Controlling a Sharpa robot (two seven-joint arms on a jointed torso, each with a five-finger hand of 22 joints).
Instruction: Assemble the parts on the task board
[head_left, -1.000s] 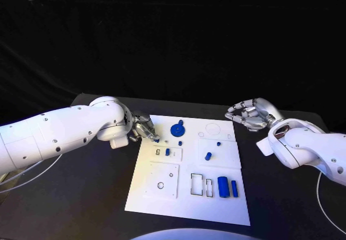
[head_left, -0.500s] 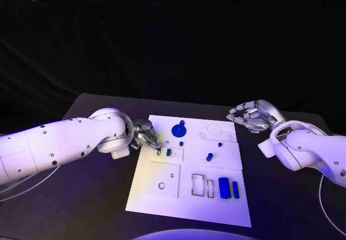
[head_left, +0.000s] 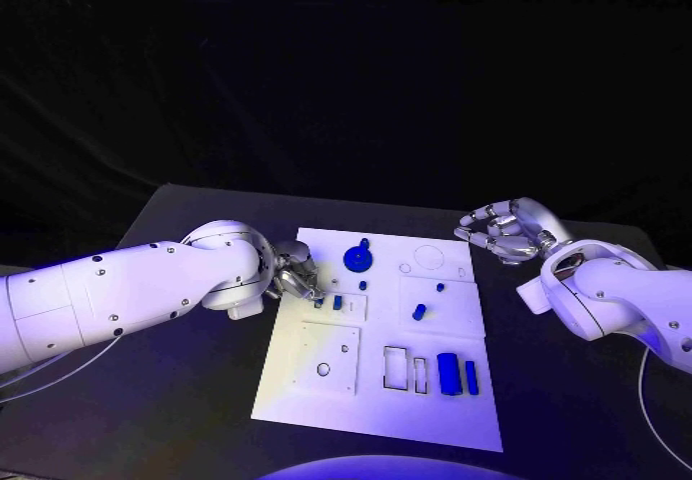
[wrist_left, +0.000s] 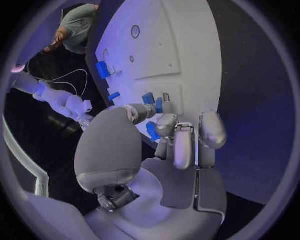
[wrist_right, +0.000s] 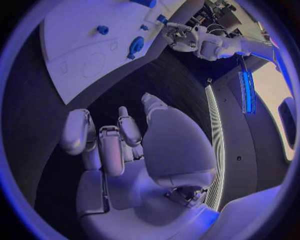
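Two white arms reach over a black table (head_left: 173, 380) backed by dark drapery. At the task board's (head_left: 317, 400) left edge, the left hand (head_left: 296, 275) pinches a small blue part (wrist_left: 152, 131) between thumb and fingers. Blue parts (head_left: 454, 374) dot the board. Off its far right corner, the right hand (head_left: 500, 232) hovers, fingers curled on nothing.

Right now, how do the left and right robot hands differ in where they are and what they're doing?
The left robot hand is at the task board's left edge, fingers beside small blue parts; the right robot hand is off the board's far right corner, over black table. Whether the left pinches a part is unclear; the right, fingers curled, holds nothing. Both are silver.
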